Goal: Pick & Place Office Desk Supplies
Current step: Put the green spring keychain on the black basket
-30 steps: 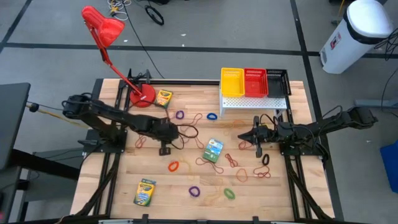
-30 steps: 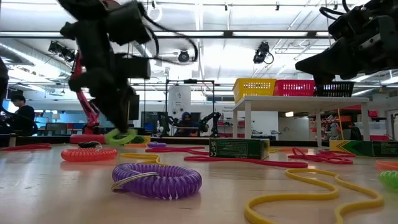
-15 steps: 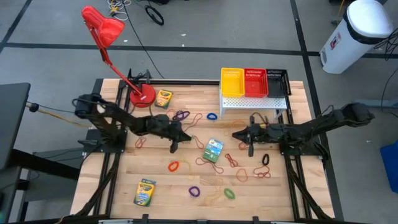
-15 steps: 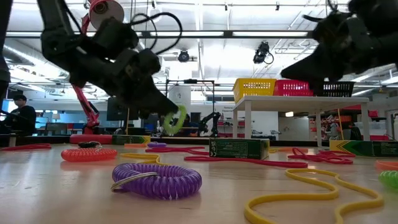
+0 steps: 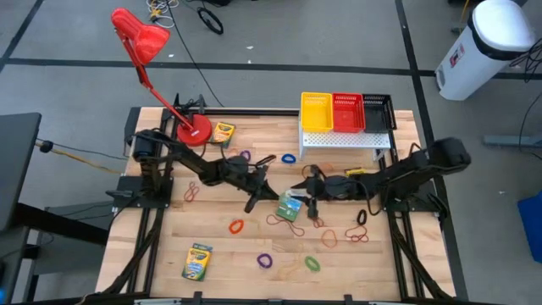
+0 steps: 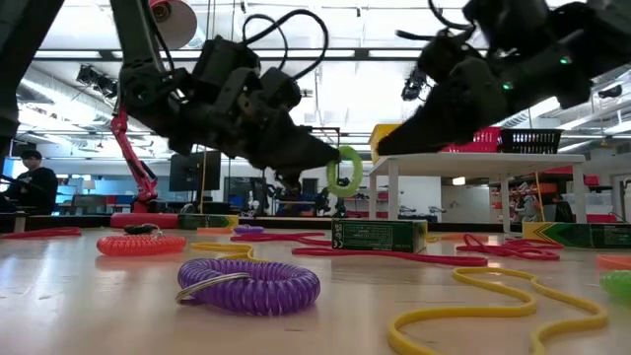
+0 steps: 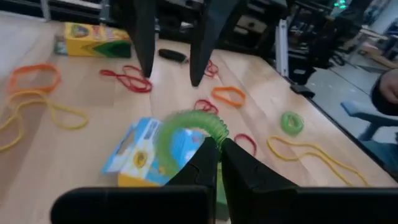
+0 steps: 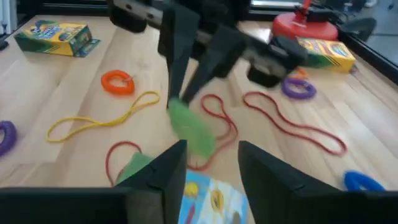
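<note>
Green coil band (image 7: 189, 127), light, soft and springy, hangs above mid-tabletop (image 5: 152, 246) over a crayon box (image 5: 290, 204), pinched by its rim in the closed left gripper (image 5: 253, 201); the right gripper (image 8: 211, 163), jaws parted, faces it, best taking the free loop.

A robotics lab or workshop hall: a pale wooden-plank table (image 5: 220, 254) on a dark metal frame stands on grey concrete floor (image 5: 279, 34) with loose cables. Beyond it, the low view shows bright ceiling strip lights (image 6: 296, 54), monitors, more robot arms, and a seated person (image 6: 35, 182).
</note>
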You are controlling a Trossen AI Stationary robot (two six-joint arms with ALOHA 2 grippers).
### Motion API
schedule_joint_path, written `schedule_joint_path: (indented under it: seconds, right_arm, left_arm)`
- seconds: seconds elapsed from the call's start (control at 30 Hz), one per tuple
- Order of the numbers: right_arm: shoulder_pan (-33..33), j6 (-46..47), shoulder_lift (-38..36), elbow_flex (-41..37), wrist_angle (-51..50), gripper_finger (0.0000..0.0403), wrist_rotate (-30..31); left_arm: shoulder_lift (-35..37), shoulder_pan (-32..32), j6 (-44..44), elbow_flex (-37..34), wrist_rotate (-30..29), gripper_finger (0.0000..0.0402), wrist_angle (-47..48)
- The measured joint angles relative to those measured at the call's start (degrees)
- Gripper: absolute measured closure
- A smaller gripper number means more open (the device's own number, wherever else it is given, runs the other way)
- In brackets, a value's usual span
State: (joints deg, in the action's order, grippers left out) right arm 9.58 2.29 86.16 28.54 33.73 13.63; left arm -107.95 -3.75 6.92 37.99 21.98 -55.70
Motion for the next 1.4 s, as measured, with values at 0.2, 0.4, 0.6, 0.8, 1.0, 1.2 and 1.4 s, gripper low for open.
schedule_joint_path:
  seconds: [0.2, 0.4, 0.6, 0.8, 1.0, 1.2, 1.4]
  right_arm:
    - [0.3, -3.5, 3.7, 3.8, 0.1, 0.0241, -2.3]
    - [0.1, -5.5, 5.4, 4.5, -0.1, 0.0263, -2.5]
    - [0.1, -6.6, 6.4, 5.2, 0.0, 0.0314, -1.4]
    - [1.1, -5.8, 3.5, 5.1, -1.3, 0.0388, 2.7]
    - [1.5, -2.7, -6.2, 5.1, -12.3, 0.0382, 4.3]
    - [3.1, 0.5, -20.7, 7.7, -30.7, 0.0388, 12.1]
    - [1.5, 8.1, -32.3, 19.6, -63.9, 0.0386, 24.0]
  left_arm:
    - [-0.2, 0.0, -1.9, 1.3, 0.5, 0.0389, 0.2]
    - [-0.1, 0.0, -2.1, 2.3, 0.6, 0.0388, 0.7]
    - [-0.1, 0.0, -1.8, 2.3, 0.6, 0.0385, 0.4]
    - [2.5, -0.5, 1.7, 2.2, 0.3, 0.0334, 1.7]
    - [8.4, -2.5, -1.2, 0.6, -2.0, 0.0257, 7.6]
    - [11.3, -3.9, -4.1, -6.0, -8.8, 0.0221, 1.4]
    - [10.3, -3.9, -2.7, -11.7, -13.2, 0.0235, -10.3]
